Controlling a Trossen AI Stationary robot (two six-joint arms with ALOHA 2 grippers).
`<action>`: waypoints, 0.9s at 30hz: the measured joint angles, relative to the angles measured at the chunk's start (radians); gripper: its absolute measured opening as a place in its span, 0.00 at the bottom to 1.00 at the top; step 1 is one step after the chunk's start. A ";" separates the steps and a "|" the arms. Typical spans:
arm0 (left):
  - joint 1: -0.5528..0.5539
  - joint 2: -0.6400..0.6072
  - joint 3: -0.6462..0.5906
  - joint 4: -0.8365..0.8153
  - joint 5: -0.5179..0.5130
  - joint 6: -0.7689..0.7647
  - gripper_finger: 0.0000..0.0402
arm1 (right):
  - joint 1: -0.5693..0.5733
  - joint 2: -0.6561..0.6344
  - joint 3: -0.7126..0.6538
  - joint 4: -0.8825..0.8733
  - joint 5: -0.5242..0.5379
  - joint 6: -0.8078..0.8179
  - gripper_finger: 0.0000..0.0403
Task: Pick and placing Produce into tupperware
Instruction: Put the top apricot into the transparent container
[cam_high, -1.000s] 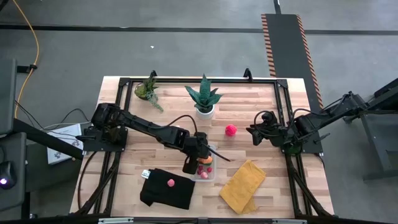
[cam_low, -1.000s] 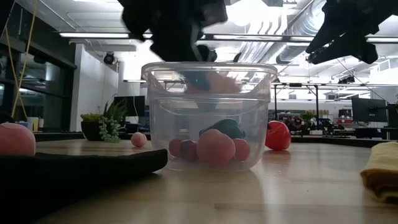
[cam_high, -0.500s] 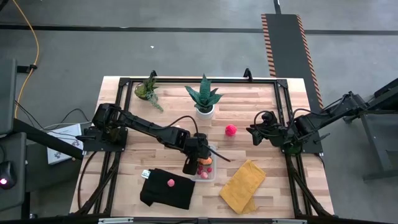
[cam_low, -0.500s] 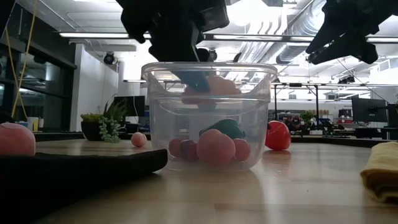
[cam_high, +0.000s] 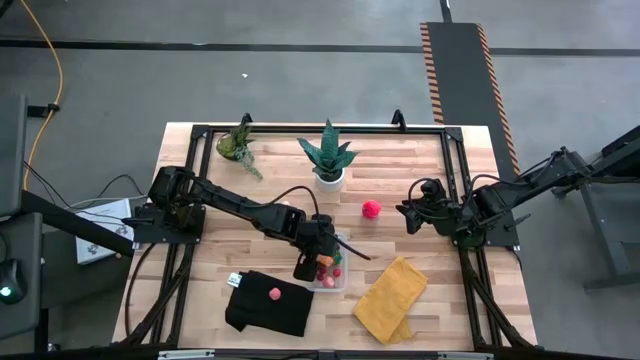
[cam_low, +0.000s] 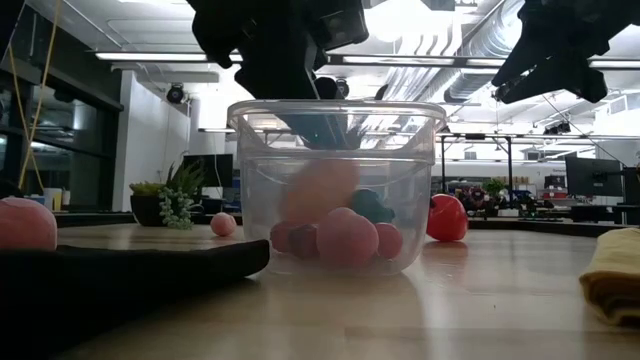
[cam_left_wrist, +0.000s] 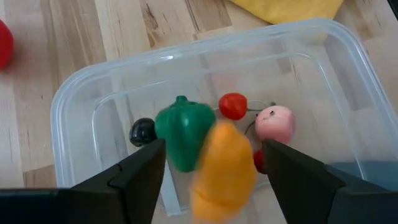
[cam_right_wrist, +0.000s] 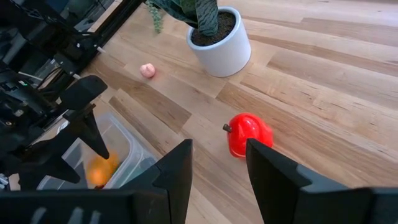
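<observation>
Two potted plants (cam_high: 328, 157) on slatted wood table (cam_high: 400, 190), ceiling lights beyond.

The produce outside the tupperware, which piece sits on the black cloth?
The small pink piece; the red one lies on bare wood near the white plant pot.

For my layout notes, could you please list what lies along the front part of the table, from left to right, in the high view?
Black cloth with a pink fruit on it → tupperware under the left gripper → yellow cloth.
</observation>
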 joint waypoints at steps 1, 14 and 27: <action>0.000 0.000 0.000 -0.001 0.000 0.000 0.66 | 0.000 0.000 0.000 0.000 0.000 -0.005 0.35; 0.001 -0.005 0.000 -0.010 -0.016 -0.035 0.59 | 0.000 0.000 0.000 -0.008 0.000 -0.006 0.35; 0.001 -0.093 0.000 -0.070 -0.069 -0.054 0.38 | 0.000 0.000 0.000 -0.013 0.000 -0.007 0.35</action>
